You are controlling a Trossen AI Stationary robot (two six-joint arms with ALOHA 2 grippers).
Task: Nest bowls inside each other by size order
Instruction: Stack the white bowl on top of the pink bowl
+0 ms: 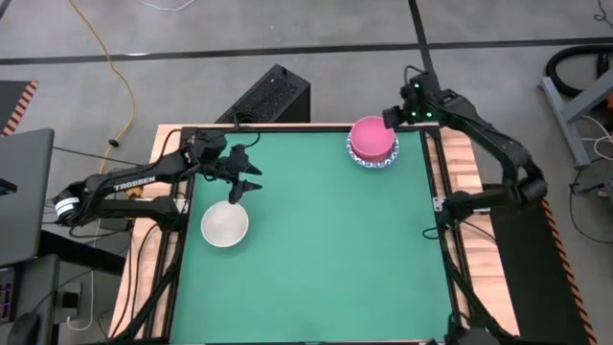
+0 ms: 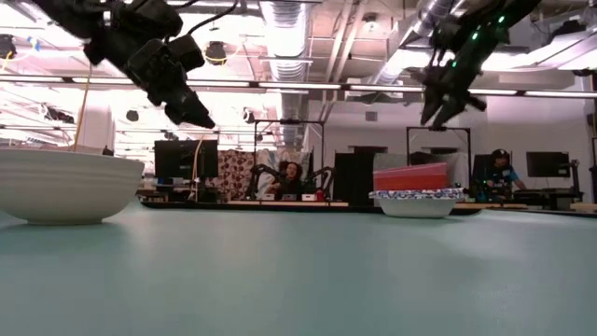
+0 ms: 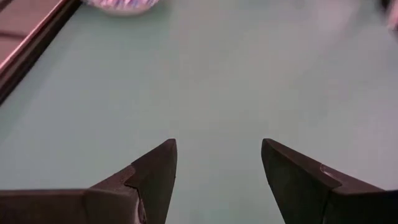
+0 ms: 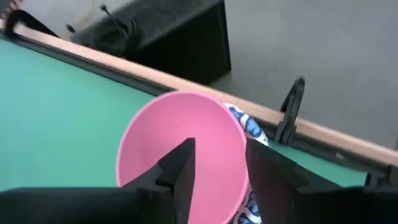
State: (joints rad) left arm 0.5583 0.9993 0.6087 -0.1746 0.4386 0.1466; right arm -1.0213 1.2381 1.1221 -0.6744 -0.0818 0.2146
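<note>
A pink bowl [image 1: 372, 137] sits inside a white bowl with a blue patterned rim [image 1: 372, 161] at the table's far right; both also show in the low view, pink bowl [image 2: 410, 175] and patterned bowl [image 2: 415, 202]. My right gripper [image 2: 435, 114] is open, raised above this stack's far right side; in the right wrist view the pink bowl [image 4: 161, 143] lies beyond its fingers. A plain off-white bowl [image 1: 225, 226] stands on its base at the table's left. My left gripper [image 1: 245, 185] is open and empty, raised just beyond that bowl. The other bowls are in view.
Wide green table surface [image 1: 326, 249] lies between the two bowl spots and toward the near edge. A wooden frame [image 1: 436, 182] and dark rails run along the table's sides. A black box [image 1: 268, 96] stands past the far edge. People sit in the room behind [image 2: 289, 177].
</note>
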